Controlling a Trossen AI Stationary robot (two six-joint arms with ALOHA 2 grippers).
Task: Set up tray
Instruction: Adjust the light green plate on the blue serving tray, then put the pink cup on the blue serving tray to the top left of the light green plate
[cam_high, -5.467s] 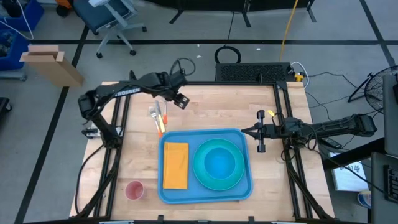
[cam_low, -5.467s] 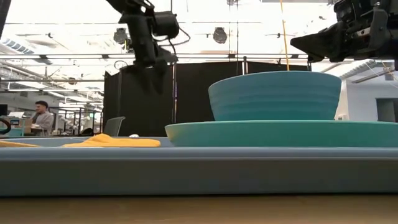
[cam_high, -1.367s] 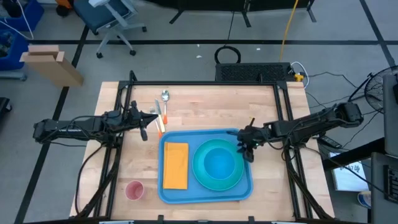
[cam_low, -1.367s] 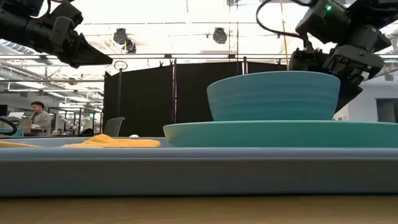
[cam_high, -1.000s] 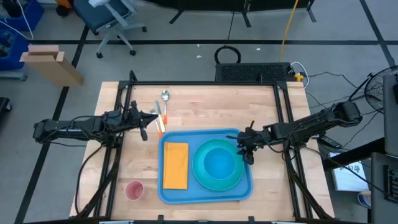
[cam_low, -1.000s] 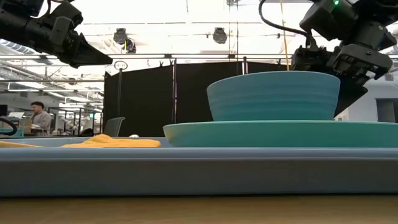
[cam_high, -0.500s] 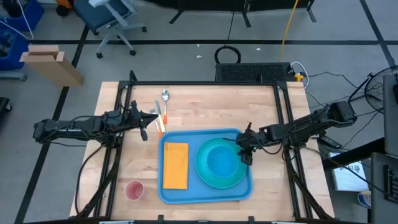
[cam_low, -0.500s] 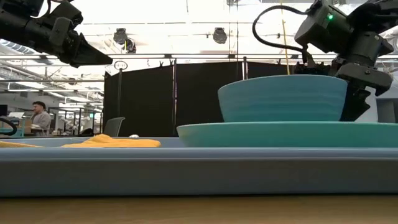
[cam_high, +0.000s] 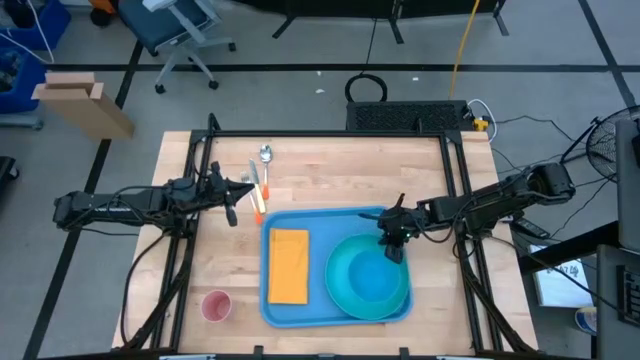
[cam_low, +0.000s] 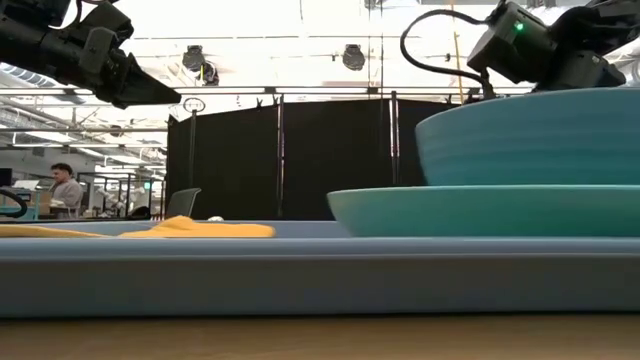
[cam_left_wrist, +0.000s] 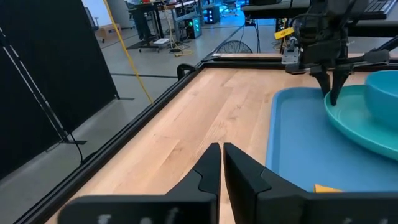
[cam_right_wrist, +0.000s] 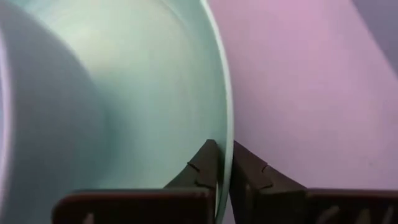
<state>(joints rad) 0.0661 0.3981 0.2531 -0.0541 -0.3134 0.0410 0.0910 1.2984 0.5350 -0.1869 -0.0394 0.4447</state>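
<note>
Here the tray (cam_high: 284, 222) lay on the near half of the wooden table (cam_high: 330, 170), long side across, slightly toward the right arm's side. On it, at the left, lay a flat orange cloth (cam_high: 288, 265). At the right sat a round teal plate (cam_high: 345, 290) with a teal bowl (cam_high: 372, 277) on it; the plate's near-right edge reached over the tray's rim.

The right gripper (cam_high: 392, 243) was at the far-right edge of the plate. In the right wrist view its two fingers (cam_right_wrist: 202, 165) stood on either side of the plate's rim (cam_right_wrist: 225, 118), pinched on it. The left wrist view showed the same fingers pointing down onto that edge.

The left gripper (cam_high: 232, 205) hovered above the table just left of the tray's far-left corner, jaws pressed together and holding nothing.

Beyond the tray's far-left corner lay cutlery (cam_high: 262, 178), a spoon and orange-handled pieces. A pink cup (cam_high: 216, 305) stood at the near-left of the table, apart from the tray.
</note>
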